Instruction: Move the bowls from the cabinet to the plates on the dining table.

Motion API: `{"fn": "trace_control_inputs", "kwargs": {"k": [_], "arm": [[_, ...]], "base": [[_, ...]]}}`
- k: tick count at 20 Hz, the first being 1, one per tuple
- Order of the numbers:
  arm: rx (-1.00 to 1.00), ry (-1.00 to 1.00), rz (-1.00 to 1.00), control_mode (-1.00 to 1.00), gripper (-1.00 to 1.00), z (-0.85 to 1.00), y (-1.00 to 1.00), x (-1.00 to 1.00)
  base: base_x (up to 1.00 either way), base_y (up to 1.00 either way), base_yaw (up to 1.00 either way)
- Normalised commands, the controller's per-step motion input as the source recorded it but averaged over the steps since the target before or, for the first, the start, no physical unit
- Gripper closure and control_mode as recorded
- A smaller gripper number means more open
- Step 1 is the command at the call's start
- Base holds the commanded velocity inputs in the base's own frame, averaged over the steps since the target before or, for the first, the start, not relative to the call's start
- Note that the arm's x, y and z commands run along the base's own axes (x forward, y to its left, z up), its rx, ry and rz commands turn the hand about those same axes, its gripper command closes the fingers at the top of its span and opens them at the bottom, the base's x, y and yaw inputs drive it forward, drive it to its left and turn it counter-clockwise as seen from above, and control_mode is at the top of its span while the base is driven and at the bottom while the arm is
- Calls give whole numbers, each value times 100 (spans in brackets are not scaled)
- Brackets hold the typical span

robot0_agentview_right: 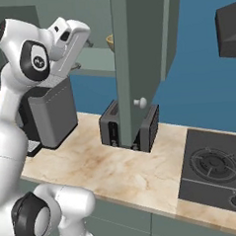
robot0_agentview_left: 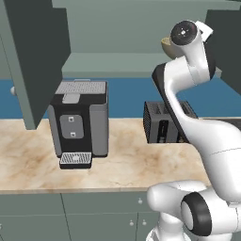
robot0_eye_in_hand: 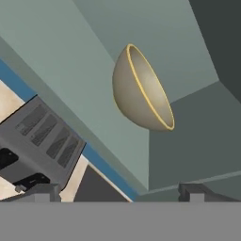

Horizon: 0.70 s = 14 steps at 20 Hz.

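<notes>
From the left base view, my arm reaches up to the open cabinet (robot0_agentview_left: 113, 61). A little bit of the pale bowl (robot0_agentview_left: 165, 45) peeks out beside my arm, sitting on the cabinet shelf. My arm hides most of it. A coffee machine (robot0_agentview_left: 80, 120) and a toaster (robot0_agentview_left: 162, 122) stand on the marble counter (robot0_agentview_left: 117, 164) below. I think the job has only just started, because the bowl is not picked up yet.

From the right base view, my arm is up high by the cabinet. An open cabinet door (robot0_agentview_right: 136, 54) stands in the way, so just the edge of the pale bowl (robot0_agentview_right: 110, 42) shows past it. A stove (robot0_agentview_right: 212, 168) sits on the counter to the right. My claw is hard to make out here.

From the hand view, the pale bowl (robot0_eye_in_hand: 141, 89) is right ahead of my claw (robot0_eye_in_hand: 117, 190), resting on the shelf in the cabinet corner. The picture is tipped sideways, so the bowl looks tilted. My two finger tips (robot0_eye_in_hand: 42, 192) stand far apart with nothing between them. They are not touching the bowl yet.

I still have to grab this bowl and carry it to a plate on the dining table. I cannot tell where the dark brown bowl is.
</notes>
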Motion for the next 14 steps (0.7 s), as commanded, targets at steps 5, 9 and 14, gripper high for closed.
{"fn": "trace_control_inputs", "kwargs": {"k": [5, 9, 14], "arm": [[0, 1, 0, -100, -100, 0, 0, 20], [0, 0, 0, -100, -100, 0, -1, 20], [0, 0, 0, -100, -100, -4, -6, 21]], "base": [[0, 0, 0], [0, 0, 0], [0, 0, 0]]}}
